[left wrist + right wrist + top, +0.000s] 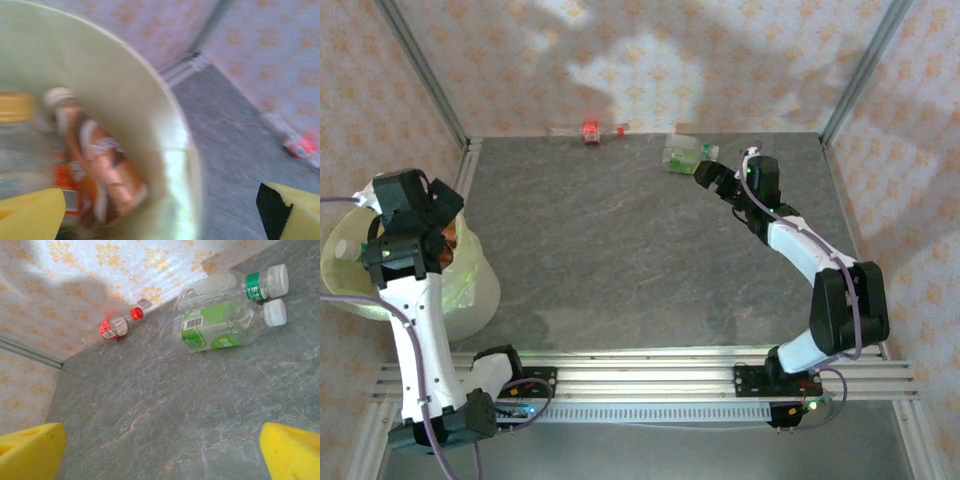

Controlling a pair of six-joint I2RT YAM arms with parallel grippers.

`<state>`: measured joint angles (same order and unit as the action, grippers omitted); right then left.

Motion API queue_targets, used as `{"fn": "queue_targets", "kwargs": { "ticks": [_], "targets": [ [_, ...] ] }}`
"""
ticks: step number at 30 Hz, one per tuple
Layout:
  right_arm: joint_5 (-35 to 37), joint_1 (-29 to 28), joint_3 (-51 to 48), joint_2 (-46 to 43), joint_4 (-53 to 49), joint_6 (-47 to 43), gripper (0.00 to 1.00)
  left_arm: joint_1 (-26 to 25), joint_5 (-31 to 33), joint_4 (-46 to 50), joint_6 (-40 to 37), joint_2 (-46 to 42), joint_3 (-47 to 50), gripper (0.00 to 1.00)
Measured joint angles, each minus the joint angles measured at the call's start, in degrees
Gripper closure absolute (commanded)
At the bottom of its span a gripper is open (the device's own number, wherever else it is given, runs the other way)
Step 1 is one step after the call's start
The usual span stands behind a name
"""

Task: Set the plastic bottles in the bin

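Observation:
The bin (480,295), a pale yellow-green tub, stands at the table's left edge. My left gripper (438,222) hangs over it, open with nothing between its fingers. In the left wrist view, an orange-labelled bottle (105,170) and a yellow-capped bottle (15,107) lie inside the bin's wall (185,165), under the open left gripper (162,220). Two green-labelled bottles (682,155) lie at the back right, just beyond my open right gripper (706,172). The right wrist view shows them side by side (215,325) (250,285), ahead of the right gripper (160,455). A red-labelled bottle (590,131) lies against the back wall.
Patterned walls with metal frame posts (420,70) close the table at the back and sides. The grey stone-look tabletop (620,250) stretches between the two arms. A rail (650,375) carrying the arm bases runs along the near edge.

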<state>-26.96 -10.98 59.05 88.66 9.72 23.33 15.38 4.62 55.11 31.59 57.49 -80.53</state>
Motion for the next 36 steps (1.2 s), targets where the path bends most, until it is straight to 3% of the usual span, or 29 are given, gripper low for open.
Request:
{"fn": "queue_targets", "kwargs": {
  "ticks": [5, 13, 18, 22, 28, 36],
  "targets": [
    [-1.8, 0.8, 8.3, 7.1, -3.7, -4.9, 0.01, -15.9, 0.8, -3.8, 2.8, 5.5, -3.2, 0.00],
    [-8.3, 3.0, 27.8, 21.0, -16.1, -19.2, 0.00, -30.1, 2.1, -9.1, 4.8, 19.0, -8.5, 0.00],
    [-10.6, 3.5, 48.0, 32.7, -32.3, -35.9, 0.00, -32.9, 0.3, -12.0, 7.3, 23.7, -7.8, 0.00],
    [-10.3, 3.5, 57.9, 39.1, -40.8, -45.5, 0.00, -33.4, -0.2, -13.0, 9.1, 24.4, -6.0, 0.00],
    [-7.3, 3.5, 74.2, 50.1, -48.2, -52.4, 0.01, -33.4, -0.3, -15.0, 10.9, 24.0, -2.4, 0.00],
    [-7.3, 3.4, 80.9, 56.8, -48.8, -57.7, 0.03, -33.4, 0.4, -16.6, 13.1, 22.9, 1.8, 0.00]
  ]
}}
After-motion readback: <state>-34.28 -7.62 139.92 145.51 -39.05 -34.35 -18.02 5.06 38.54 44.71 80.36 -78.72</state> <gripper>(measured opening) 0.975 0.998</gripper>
